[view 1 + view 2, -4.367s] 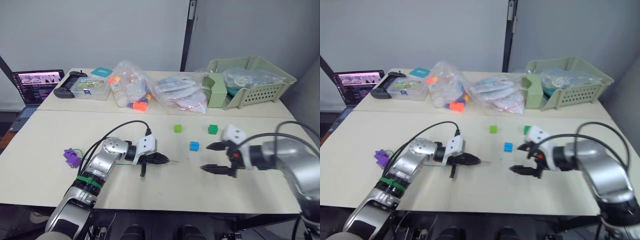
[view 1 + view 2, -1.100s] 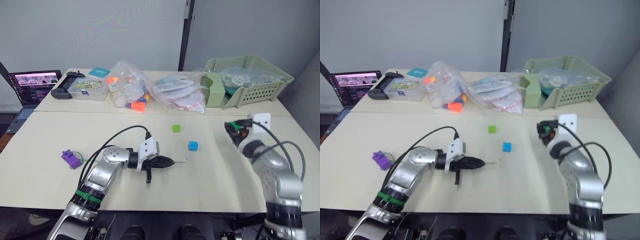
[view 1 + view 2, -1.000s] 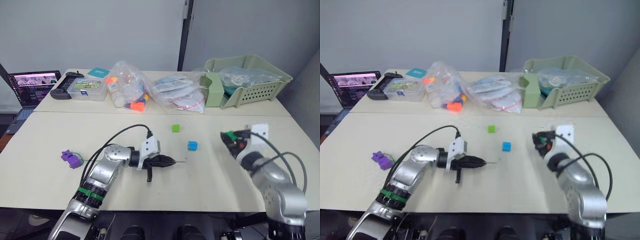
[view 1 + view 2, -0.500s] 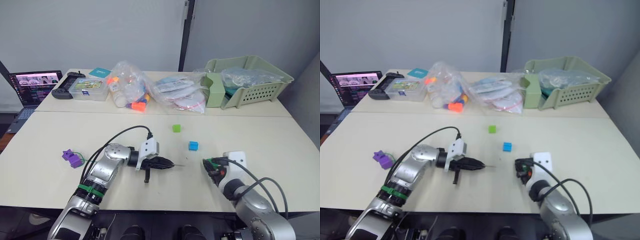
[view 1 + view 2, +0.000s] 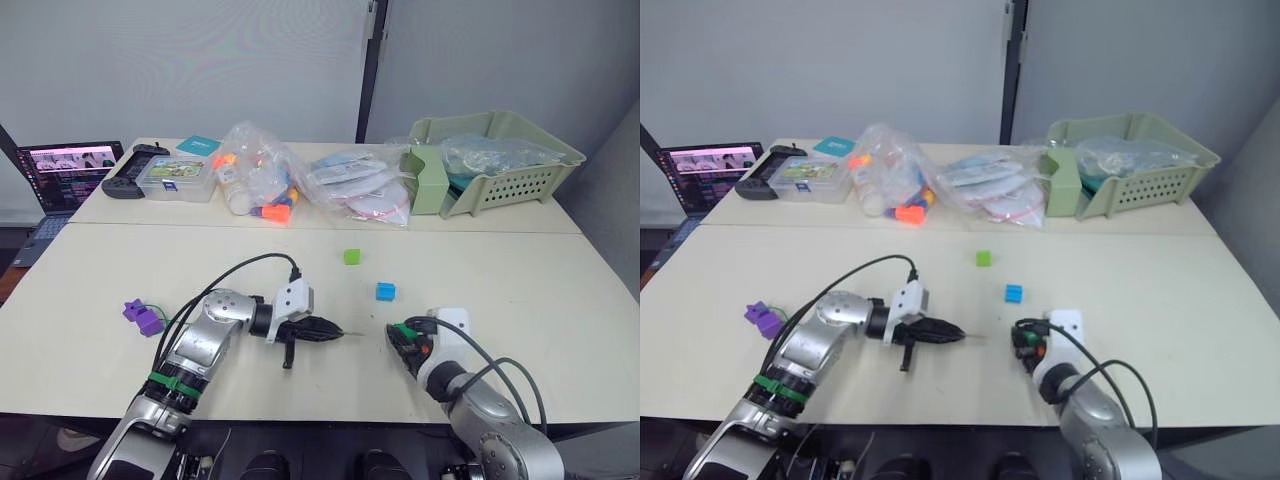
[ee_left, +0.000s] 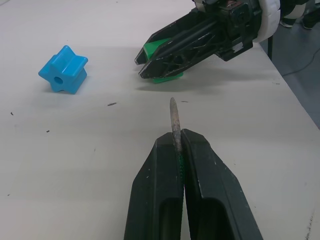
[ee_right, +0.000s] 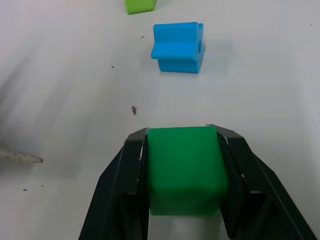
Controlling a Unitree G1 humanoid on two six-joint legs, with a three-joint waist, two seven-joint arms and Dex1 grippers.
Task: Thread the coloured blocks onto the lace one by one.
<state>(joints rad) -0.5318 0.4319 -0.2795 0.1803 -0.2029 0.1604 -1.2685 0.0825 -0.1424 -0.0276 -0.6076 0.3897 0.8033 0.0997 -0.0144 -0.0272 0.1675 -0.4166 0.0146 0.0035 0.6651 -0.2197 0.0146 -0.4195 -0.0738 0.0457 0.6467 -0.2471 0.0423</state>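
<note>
My left gripper lies low over the table, shut on the lace's stiff pale tip, which sticks out past its fingers. The green lace trails back to two purple blocks at the left. My right gripper is shut on the dark green block and rests near the table, facing the lace tip a short gap away. The same dark green block shows between the black fingers in the left wrist view. The blue block and the light green block lie loose behind them.
A pale green basket stands at the back right. Clear bags of toys lie along the back, with a plastic box and a laptop at the back left. The table's front edge runs close under both arms.
My right gripper has carried the dark green block down from above the right side and leftward, close to the lace tip. The left gripper has barely moved.
</note>
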